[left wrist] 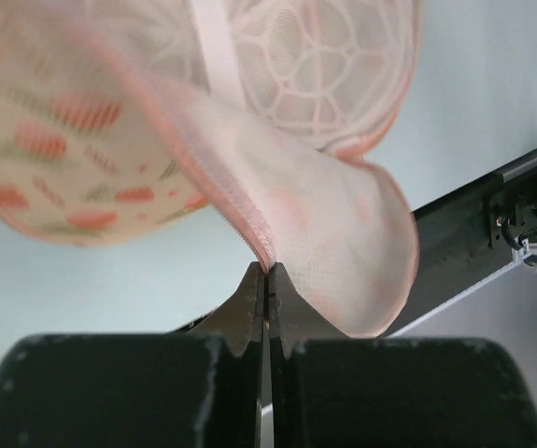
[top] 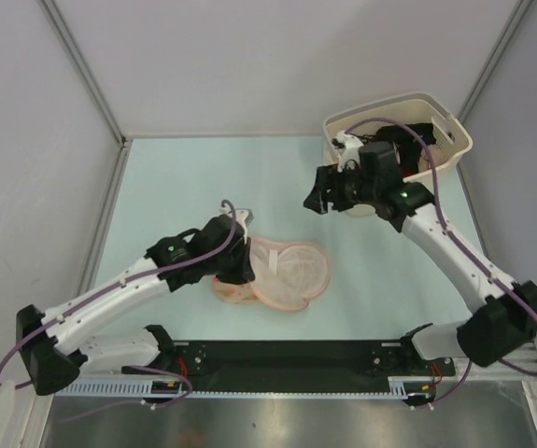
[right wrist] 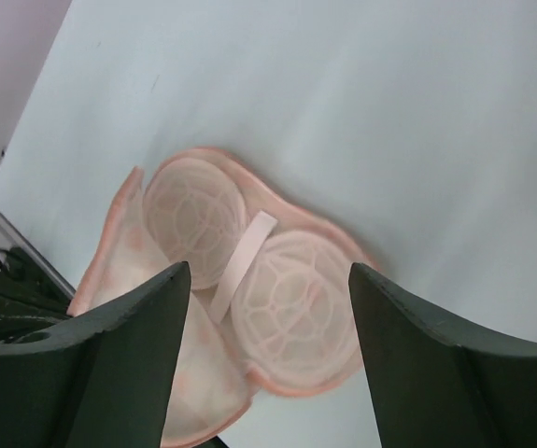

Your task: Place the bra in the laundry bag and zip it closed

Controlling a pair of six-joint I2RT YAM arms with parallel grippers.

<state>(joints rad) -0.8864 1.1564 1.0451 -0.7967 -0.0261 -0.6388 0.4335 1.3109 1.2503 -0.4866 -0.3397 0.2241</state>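
L gripper [left wrist: 266, 273] pinches the laundry bag [top: 291, 271] flap edge. Bag lies open mid-table, 2 pale cups up. R gripper [right wrist: 268, 271] spread wide, empty, at 1 o'clock by basket [top: 462, 149] — black fabric [top: 421, 138] inside — can't tell if bra.

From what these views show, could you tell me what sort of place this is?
Probably a robot lab test cell: bare grey partition walls, a pale table with a black mounting rail, and a cream basket of garments.
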